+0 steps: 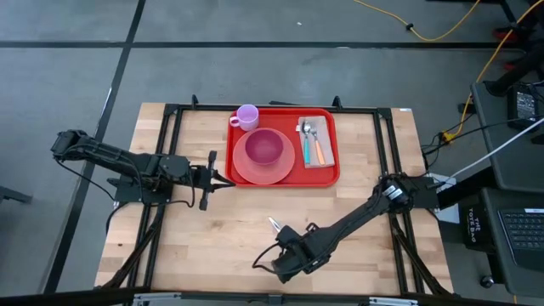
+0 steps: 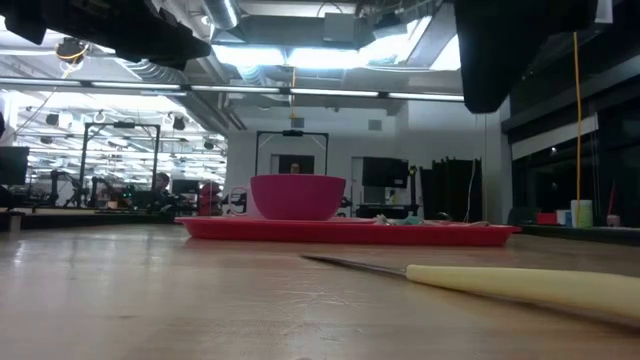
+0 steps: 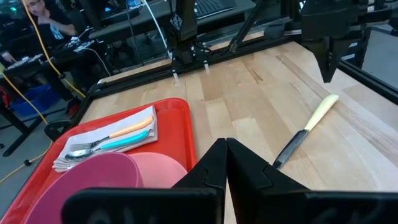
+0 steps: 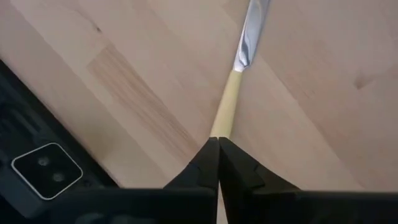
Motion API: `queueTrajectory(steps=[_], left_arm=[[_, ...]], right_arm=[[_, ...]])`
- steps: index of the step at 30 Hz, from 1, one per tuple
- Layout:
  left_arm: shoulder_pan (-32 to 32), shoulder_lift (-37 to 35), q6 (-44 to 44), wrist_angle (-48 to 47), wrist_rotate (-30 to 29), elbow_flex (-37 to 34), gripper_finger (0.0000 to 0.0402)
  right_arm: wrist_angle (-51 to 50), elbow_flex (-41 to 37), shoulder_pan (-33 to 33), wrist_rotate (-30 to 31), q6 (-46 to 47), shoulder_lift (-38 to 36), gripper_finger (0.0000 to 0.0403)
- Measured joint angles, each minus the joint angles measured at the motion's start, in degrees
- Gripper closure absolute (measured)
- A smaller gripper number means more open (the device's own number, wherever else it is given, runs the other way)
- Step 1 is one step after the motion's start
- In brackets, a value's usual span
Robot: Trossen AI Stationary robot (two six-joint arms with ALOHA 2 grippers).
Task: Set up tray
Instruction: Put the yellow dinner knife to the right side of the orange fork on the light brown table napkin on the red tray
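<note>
Red tray sitting loaded at the bench's far side

The large red plastic tray (image 1: 285,176) is carrying a pink bowl (image 1: 264,148) on a round pink plate (image 1: 242,167), a lilac cup (image 1: 246,116) and cutlery on a grey napkin (image 1: 325,150); the left claw (image 1: 223,178), pinched closed, is hovering beside it, and the right claw (image 1: 280,234) is hanging closed above a cream-handled knife (image 1: 275,225).

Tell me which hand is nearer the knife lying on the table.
Right. The right hand is shut just above the knife handle's end. The left hand is shut farther off, beside the tray.
</note>
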Motion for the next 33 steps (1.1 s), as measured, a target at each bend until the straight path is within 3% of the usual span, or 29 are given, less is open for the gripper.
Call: queueTrajectory(steps=[9, 18, 23, 33], left_arm=[[0.00, 0.01, 0.00, -0.01, 0.00, 0.00, 0.0396], [0.00, 0.00, 0.00, -0.02, 0.00, 0.00, 0.0398], [0.00, 0.01, 0.00, -0.05, 0.00, 0.00, 0.0397], [0.00, 0.01, 0.00, -0.36, 0.00, 0.00, 0.0396]], right_arm=[[0.22, 0.00, 0.00, 3.45, 1.15, -0.07, 0.0379], [0.40, -0.03, 0.05, 3.56, 2.81, 0.11, 0.0279], [0.98, -0.08, 0.22, 3.59, 2.82, 1.67, 0.0243], [1.16, -0.14, 0.38, 1.73, 4.21, 5.12, 0.0231]])
